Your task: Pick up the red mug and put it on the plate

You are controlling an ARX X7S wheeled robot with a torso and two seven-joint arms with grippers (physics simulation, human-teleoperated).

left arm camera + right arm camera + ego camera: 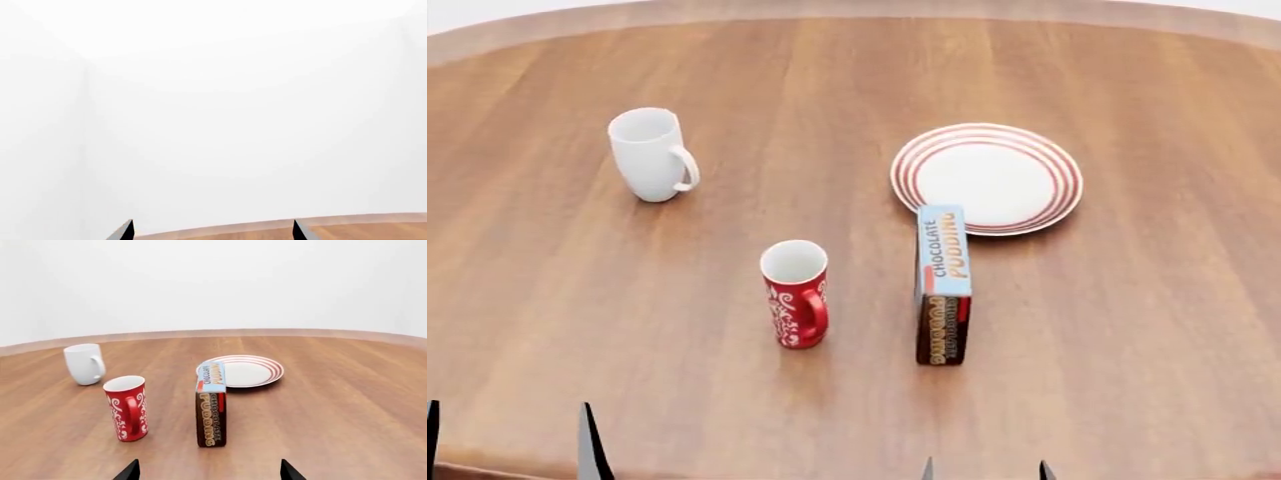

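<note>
Both jaw pairs stand spread and hold nothing; we see only the fingertips of the left gripper (510, 440) and right gripper (985, 468) at the head view's 6 o'clock edge; white mug (650, 154) at 10 o'clock; red mug (795, 294) upright near centre of the wooden table (1148, 330); pudding box (942, 286) just beside it; plate (988, 178) at 1 o'clock, behind the box.

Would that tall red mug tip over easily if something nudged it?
Probably, somewhat: the red mug stands tall and narrow, so a high push may topple it. It looks rigid and glossy, perhaps slippery. Its handle should stop long rolling.
</note>
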